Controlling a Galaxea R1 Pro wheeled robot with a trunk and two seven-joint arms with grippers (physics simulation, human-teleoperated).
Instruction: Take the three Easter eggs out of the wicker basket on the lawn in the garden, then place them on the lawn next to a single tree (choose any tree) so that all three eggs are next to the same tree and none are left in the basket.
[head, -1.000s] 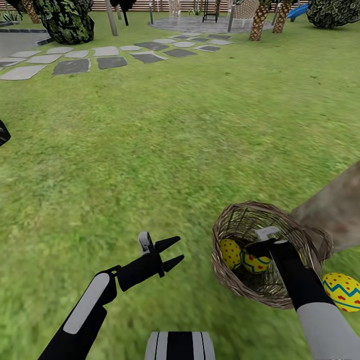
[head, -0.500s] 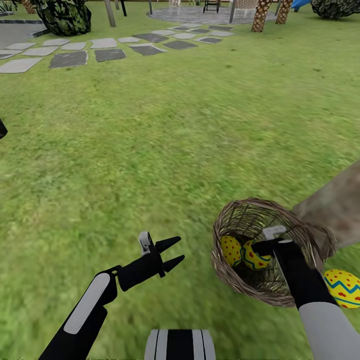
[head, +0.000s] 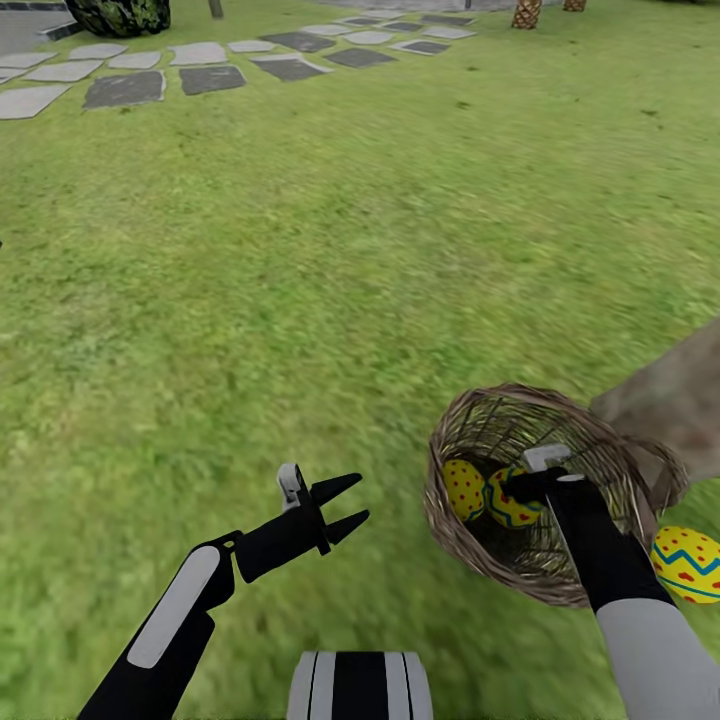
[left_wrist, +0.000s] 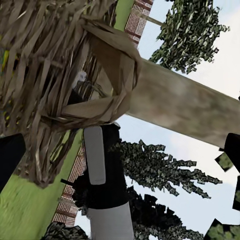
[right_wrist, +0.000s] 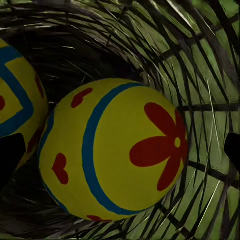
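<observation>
The wicker basket (head: 600, 455) stands on the lawn (head: 330, 280) against the base of a grey-brown tree trunk (head: 675, 400). Two yellow Easter eggs lie inside it: a red-dotted egg (head: 462, 488) and one with a red flower mark (head: 510, 503) (right_wrist: 117, 150). A third egg (head: 688, 563) lies on the grass beside the basket and the trunk. My right gripper (head: 515, 487) (right_wrist: 120, 150) reaches into the basket, open, its fingertips either side of the flower egg without touching it. My left gripper (head: 350, 505) hovers open over the grass to the basket's left, holding nothing.
Grey stepping stones (head: 125, 85) cross the far left of the lawn, with a dark shrub (head: 115, 15) behind them. In the left wrist view the basket's loop handle (left_wrist: 120, 65), the trunk (left_wrist: 185, 102) and my right forearm (left_wrist: 102, 175) are close.
The head view has dropped, so the scene slid up the picture. My right gripper has sunk a little deeper into the basket, closer to the flower egg. The left arm holds its pose.
</observation>
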